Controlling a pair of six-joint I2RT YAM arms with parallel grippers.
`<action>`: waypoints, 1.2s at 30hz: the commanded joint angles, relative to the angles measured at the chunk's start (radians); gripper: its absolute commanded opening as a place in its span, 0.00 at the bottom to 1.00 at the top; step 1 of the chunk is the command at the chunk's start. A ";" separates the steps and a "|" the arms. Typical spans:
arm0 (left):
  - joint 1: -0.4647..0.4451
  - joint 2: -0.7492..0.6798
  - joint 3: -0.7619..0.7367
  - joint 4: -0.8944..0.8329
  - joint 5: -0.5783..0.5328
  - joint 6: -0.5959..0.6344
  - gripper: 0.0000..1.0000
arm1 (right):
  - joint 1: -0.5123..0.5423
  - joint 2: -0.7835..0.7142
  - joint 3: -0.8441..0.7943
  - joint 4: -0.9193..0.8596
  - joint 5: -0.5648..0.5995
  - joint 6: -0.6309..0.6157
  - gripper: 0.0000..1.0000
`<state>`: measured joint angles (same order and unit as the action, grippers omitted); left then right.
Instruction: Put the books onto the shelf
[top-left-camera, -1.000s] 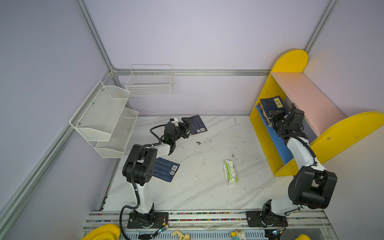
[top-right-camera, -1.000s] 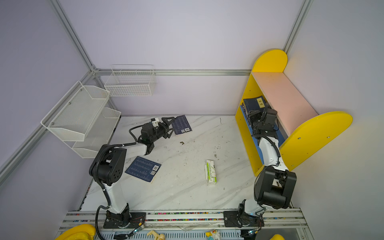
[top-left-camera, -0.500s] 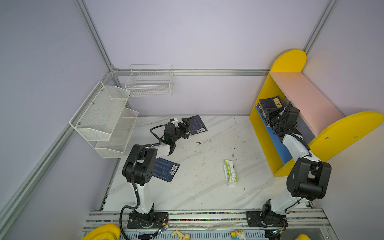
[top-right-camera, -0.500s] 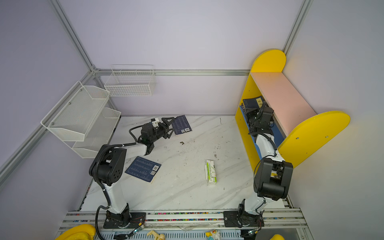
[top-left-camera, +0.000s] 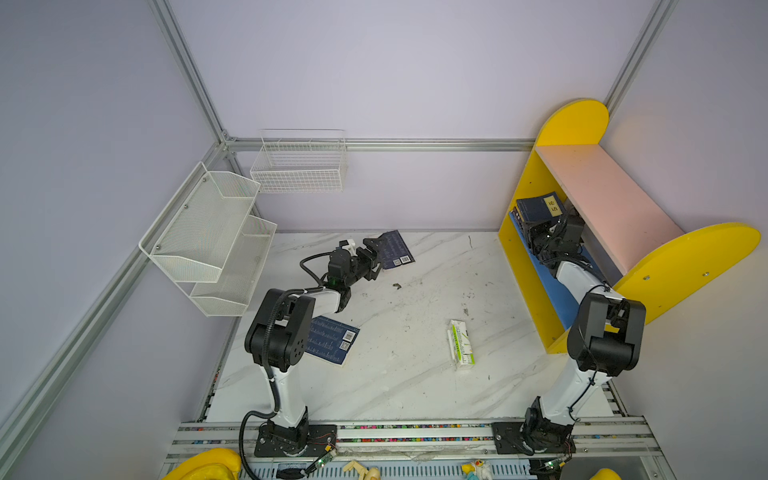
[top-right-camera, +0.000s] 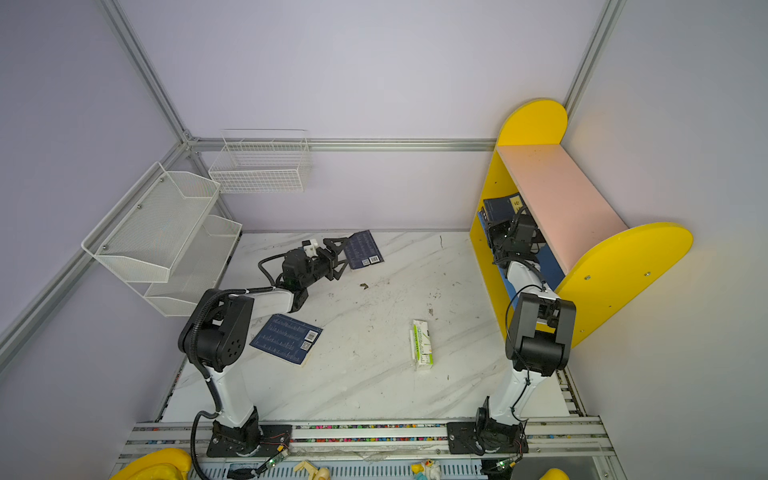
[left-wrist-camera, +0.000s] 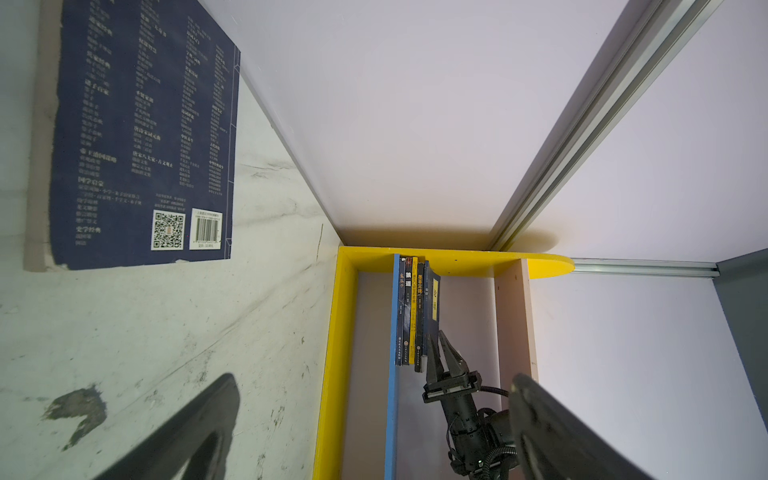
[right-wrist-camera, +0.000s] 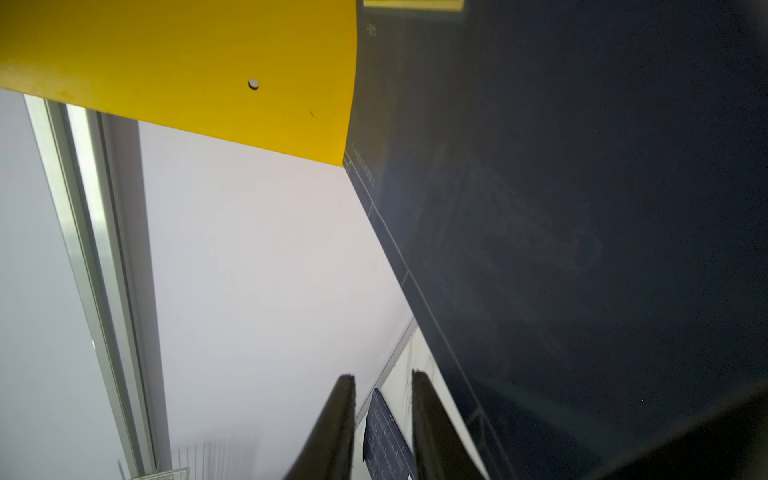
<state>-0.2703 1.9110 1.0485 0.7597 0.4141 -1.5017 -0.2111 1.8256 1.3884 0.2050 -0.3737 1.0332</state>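
On the blue board (left-wrist-camera: 392, 415) of the shelf (left-wrist-camera: 345, 332), the right gripper (left-wrist-camera: 437, 334), jaws narrowed on nothing, sits just beside the leaning outer book (left-wrist-camera: 434, 299), which a bump could topple; the left gripper (top-left-camera: 375, 257) gapes near a tabletop book (top-left-camera: 395, 249).

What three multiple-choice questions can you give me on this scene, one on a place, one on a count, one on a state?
1. Where is the carton?
A. in the basket
B. on the table
C. on the rack

2. How many books lie on the table?
A. one
B. two
C. four

3. The left gripper is:
A. shut on a book
B. shut on the carton
C. open

Answers:
1 B, it lies flat on the tabletop.
2 B, one lies nearer the front, another further back.
3 C, its jaws stand wide apart with nothing between them.
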 joint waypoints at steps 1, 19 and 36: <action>0.005 -0.033 -0.032 0.052 -0.011 -0.003 1.00 | 0.003 0.000 0.049 0.022 0.036 -0.021 0.27; 0.005 -0.039 -0.048 0.059 -0.031 -0.005 1.00 | 0.004 0.026 0.099 -0.014 0.069 -0.079 0.27; 0.005 -0.027 -0.035 0.063 -0.014 -0.007 1.00 | 0.030 0.012 0.118 -0.071 -0.047 -0.162 0.30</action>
<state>-0.2703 1.9110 1.0298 0.7708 0.3901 -1.5082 -0.1909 1.8599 1.4570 0.1574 -0.3882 0.9218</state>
